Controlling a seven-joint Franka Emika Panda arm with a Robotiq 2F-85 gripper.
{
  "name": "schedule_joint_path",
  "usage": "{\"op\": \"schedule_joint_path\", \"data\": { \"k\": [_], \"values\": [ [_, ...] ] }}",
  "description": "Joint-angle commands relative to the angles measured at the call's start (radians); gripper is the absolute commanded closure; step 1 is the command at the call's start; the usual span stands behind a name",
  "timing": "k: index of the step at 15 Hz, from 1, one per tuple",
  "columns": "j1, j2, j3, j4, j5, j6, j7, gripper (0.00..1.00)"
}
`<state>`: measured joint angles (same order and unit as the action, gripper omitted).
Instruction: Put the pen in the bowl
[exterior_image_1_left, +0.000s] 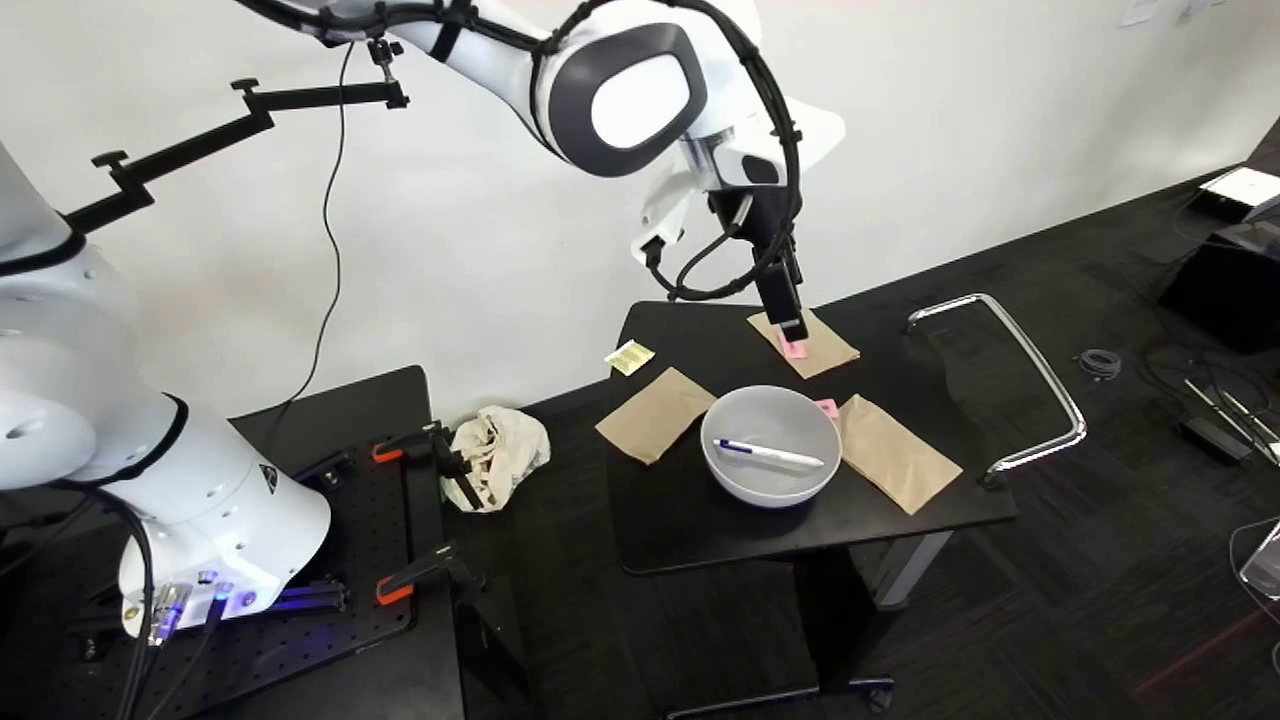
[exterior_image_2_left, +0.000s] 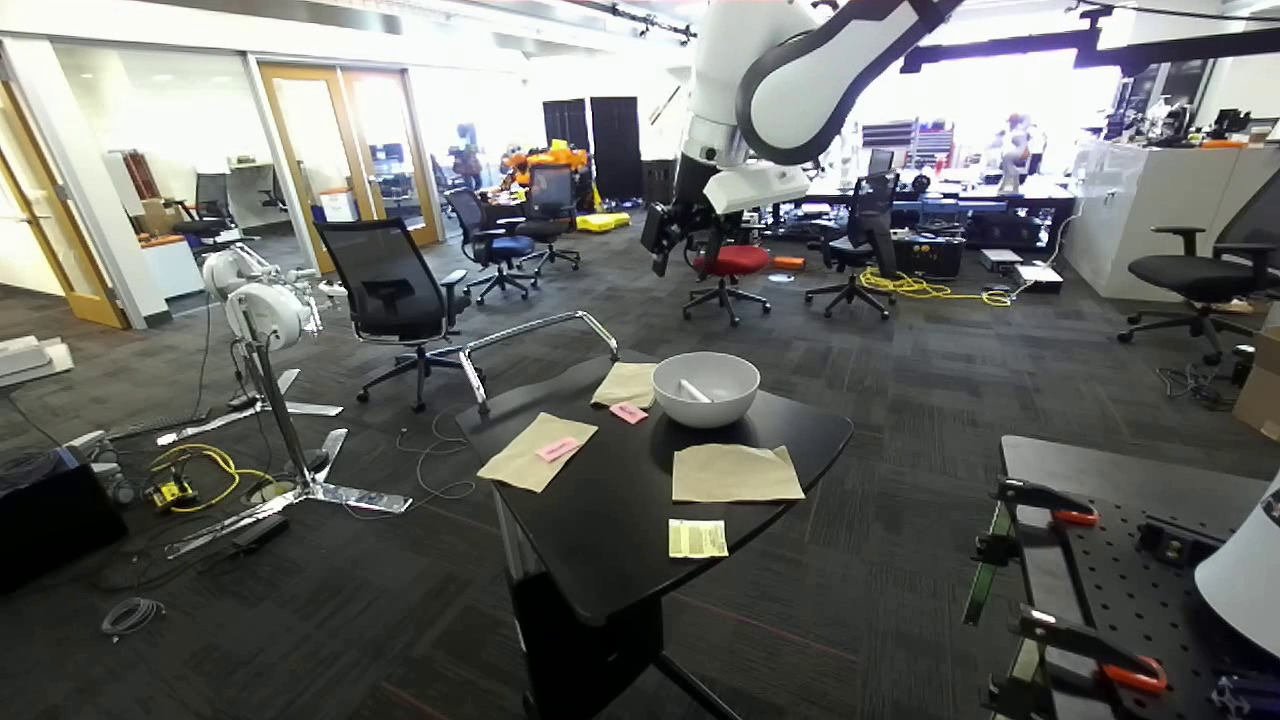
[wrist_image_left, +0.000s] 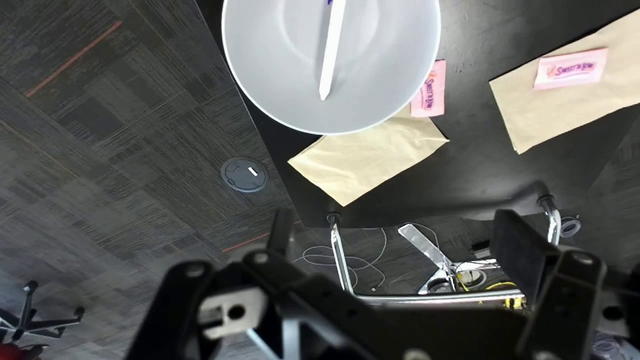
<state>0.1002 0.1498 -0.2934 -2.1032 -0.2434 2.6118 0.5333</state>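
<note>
The slim, white-and-blue pen (exterior_image_1_left: 768, 453) lies inside the round, shallow, light-grey bowl (exterior_image_1_left: 765, 482), both ends within the rim; the black two-fingered gripper (wrist_image_left: 400, 240) hangs above the black tabletop (exterior_image_1_left: 675, 535), well apart from the bowl, its jaws spread and nothing between them; the placing looks complete, so the only step left is presumably to take the white arm (exterior_image_1_left: 640, 100) clear; done well, that calls for lifting straight up before any sideways swing, on a path wide of the bowl, since a knock could tip it; the flat tan paper napkins (exterior_image_1_left: 897, 455) and pink sweetener packets (wrist_image_left: 571, 69) nearby look light and best left unbrushed.
</note>
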Motion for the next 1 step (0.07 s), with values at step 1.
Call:
{"op": "schedule_joint_path", "data": {
  "k": [1],
  "values": [
    [-0.047,-0.004,0.046,-0.002,-0.009,-0.002,0.004,0.0]
  ]
}}
